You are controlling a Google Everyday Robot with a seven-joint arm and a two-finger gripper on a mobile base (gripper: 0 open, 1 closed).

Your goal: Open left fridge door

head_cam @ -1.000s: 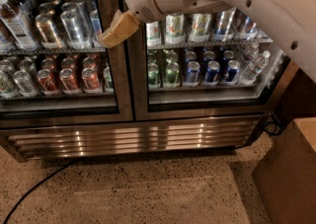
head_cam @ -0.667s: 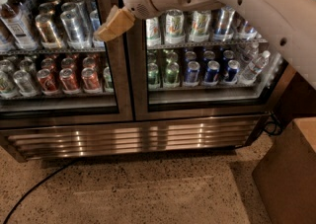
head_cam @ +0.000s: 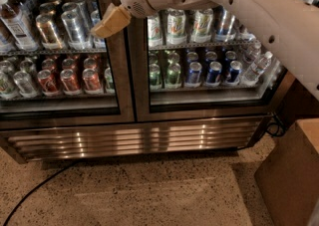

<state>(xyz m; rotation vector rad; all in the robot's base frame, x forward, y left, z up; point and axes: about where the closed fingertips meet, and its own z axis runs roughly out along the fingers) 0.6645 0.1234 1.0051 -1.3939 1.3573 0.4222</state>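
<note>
White arm [head_cam: 239, 6] outstretched, end effector [head_cam: 110, 21] upper left.

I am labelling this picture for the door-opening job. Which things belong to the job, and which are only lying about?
For the job: left fridge door; tool, in front of that door's right-hand steel frame, high up.
Just lying about: right fridge door; drink cans on the shelves; black cable on the floor; brown box, lower right.

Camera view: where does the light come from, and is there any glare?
In the camera view, light shines out through the left fridge door; bright streaks glare off the steel grille below; the floor is dim; the gripper, at that door's upper right edge, looks pale.
</note>
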